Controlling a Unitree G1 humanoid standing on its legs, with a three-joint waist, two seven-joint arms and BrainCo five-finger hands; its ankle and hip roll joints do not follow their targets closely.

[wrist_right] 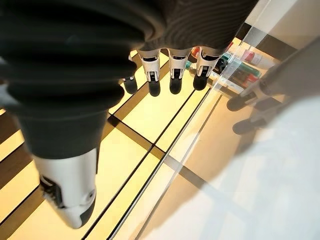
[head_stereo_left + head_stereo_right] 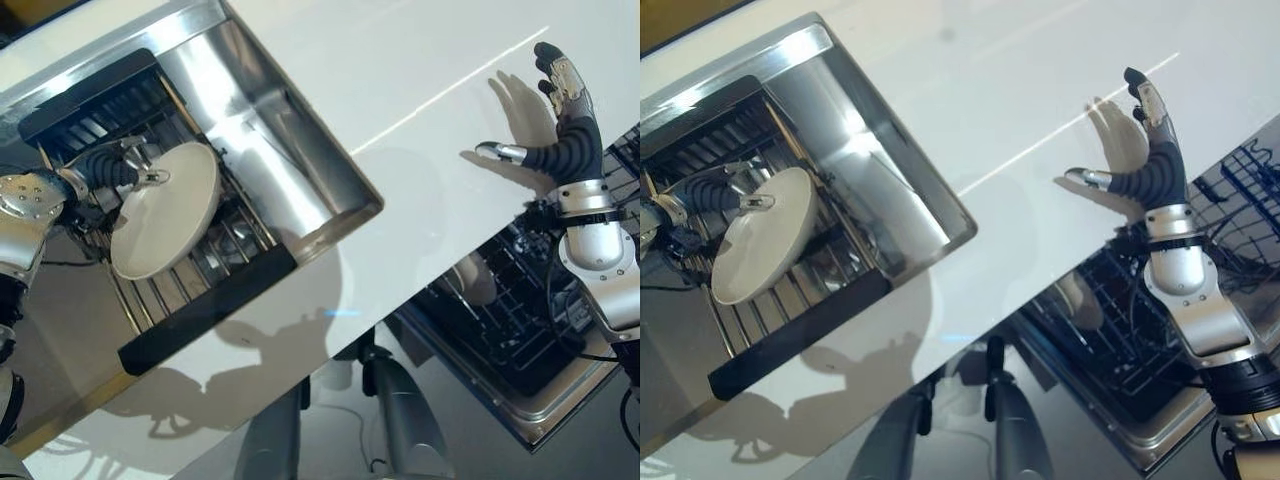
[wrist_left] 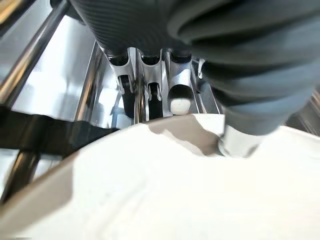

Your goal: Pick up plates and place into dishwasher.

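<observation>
A cream plate point(image 2: 165, 225) stands tilted on the wire rack point(image 2: 205, 270) inside the steel sink point(image 2: 300, 190). My left hand point(image 2: 115, 170) is closing on the plate's upper rim, thumb on its face and fingers point(image 3: 150, 95) behind it; the plate point(image 3: 165, 190) also shows in the left wrist view. My right hand point(image 2: 565, 125) is open at the white countertop point(image 2: 420, 90), fingers straight and thumb spread. Below it the open dishwasher point(image 2: 520, 340) shows its dark wire basket, with a pale dish point(image 2: 480, 280) in it.
A black bar point(image 2: 205, 310) runs along the sink rack's near edge. The white countertop stretches between the sink and the dishwasher. The dishwasher's steel door edge point(image 2: 560, 405) juts out at lower right.
</observation>
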